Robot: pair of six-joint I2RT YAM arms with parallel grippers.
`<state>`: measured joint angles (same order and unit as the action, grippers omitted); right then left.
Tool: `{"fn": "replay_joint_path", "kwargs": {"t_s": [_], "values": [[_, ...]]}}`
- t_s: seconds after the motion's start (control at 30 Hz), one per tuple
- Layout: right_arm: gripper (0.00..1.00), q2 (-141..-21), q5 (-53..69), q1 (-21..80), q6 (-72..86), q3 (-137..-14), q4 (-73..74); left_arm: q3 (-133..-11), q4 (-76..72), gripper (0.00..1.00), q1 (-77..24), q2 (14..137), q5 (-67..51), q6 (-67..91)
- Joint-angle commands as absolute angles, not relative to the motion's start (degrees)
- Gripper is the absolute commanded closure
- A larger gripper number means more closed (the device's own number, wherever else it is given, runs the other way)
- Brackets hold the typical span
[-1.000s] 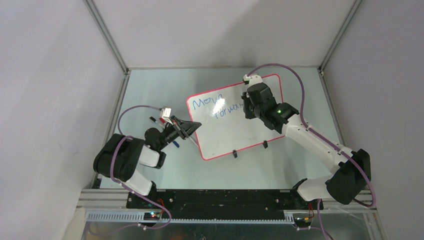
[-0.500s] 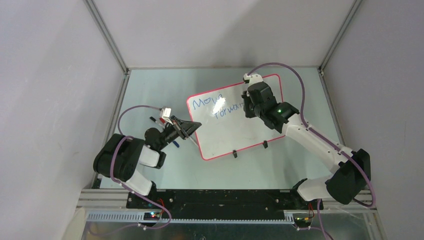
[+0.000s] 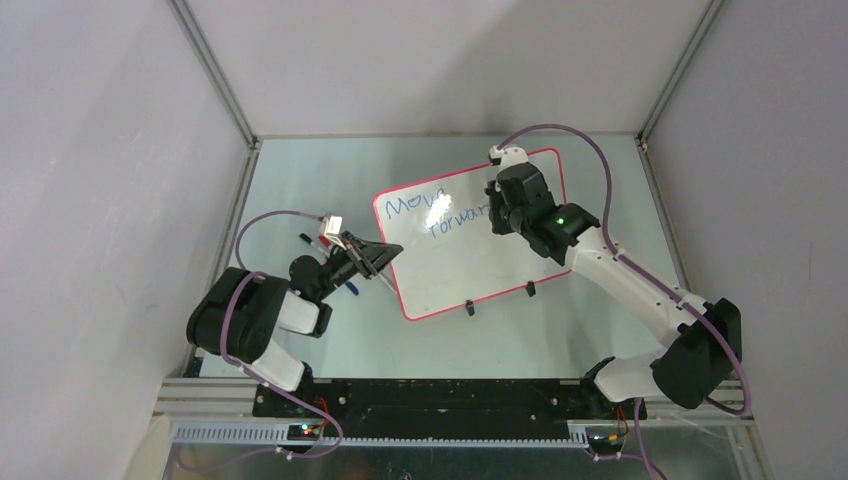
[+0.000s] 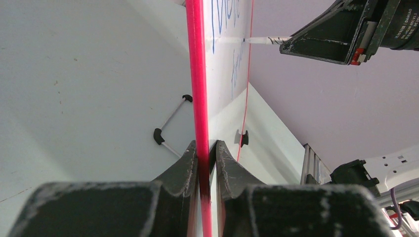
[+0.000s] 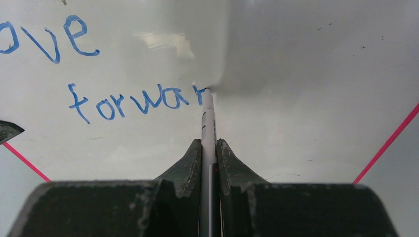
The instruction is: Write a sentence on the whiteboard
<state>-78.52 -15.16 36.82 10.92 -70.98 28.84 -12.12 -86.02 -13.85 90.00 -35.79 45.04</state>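
The whiteboard [image 3: 470,262], white with a thin red-pink frame, lies tilted on the table. My left gripper [image 3: 386,256] is shut on its left edge; in the left wrist view the jaws [image 4: 206,144] pinch the red frame [image 4: 196,74]. The sentence [image 3: 440,212] reads "Move" and below it "forwar" [image 5: 133,102] in blue. My right gripper [image 3: 493,213] is shut on a white marker [image 5: 208,123] whose tip touches the board just after the last letter. From the left wrist, the right gripper [image 4: 336,37] and the marker tip [image 4: 259,40] show side-on against the board.
Two black clip feet [image 3: 468,307] [image 3: 531,290] sit on the board's near edge. A few loose markers [image 3: 318,240] lie on the table left of the board, by the left arm. A thin wire piece with black ends [image 4: 170,118] is behind the board. Enclosure walls surround the table.
The right gripper with the marker has edged slightly to the right along the second line. The left gripper and the board have not moved.
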Motion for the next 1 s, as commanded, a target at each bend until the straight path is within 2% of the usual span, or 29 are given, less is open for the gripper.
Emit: {"fn": "replay_joint_path", "kwargs": {"t_s": [0.0, 0.27, 0.97], "values": [[1.00, -75.9, -15.2, 36.4, 11.7, -73.4, 28.1, -12.9, -87.7, 0.97, -13.2, 90.3, -33.4, 41.6], [1.00, -71.1, -16.1, 36.3, 11.7, -68.7, 24.9, -12.9, -87.7, 0.96, -13.2, 90.2, -33.5, 41.6], [1.00, -75.1, -16.0, 34.6, 12.2, -68.5, 25.4, -12.8, -87.7, 0.96, -13.2, 90.2, -33.5, 41.7]]}}
